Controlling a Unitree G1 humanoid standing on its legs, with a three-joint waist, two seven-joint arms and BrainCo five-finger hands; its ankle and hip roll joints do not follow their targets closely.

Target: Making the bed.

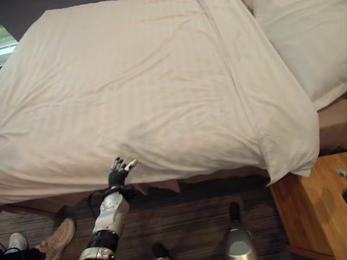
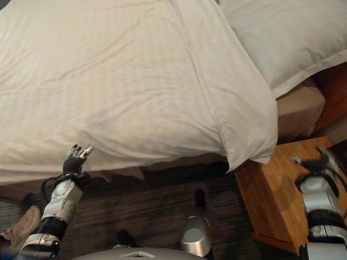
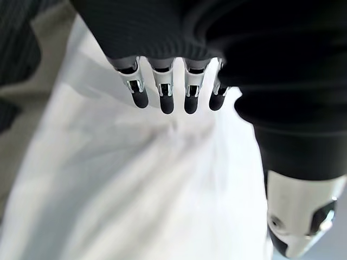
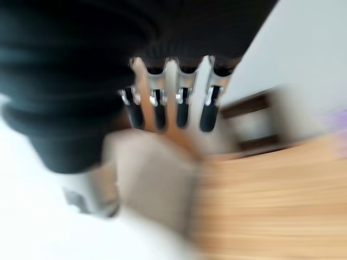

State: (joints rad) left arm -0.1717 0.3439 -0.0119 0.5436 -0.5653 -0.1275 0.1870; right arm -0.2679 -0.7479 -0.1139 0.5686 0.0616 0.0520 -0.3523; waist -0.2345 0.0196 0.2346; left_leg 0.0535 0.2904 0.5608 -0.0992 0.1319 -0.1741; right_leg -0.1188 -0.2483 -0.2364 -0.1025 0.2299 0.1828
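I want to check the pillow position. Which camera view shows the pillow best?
The right eye view: the pillow shows widely, lying beside the duvet edge. The left eye view shows less of it, cut at the corner. The wrist views do not make it out.

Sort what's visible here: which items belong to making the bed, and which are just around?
Part of the job:
white striped duvet
white pillow
beige mattress
left hand, at the duvet's near edge
right hand

Just around:
wooden bedside table
person's tan shoe

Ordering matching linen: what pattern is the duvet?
White duvet with faint woven stripes, clearest in the left eye view.
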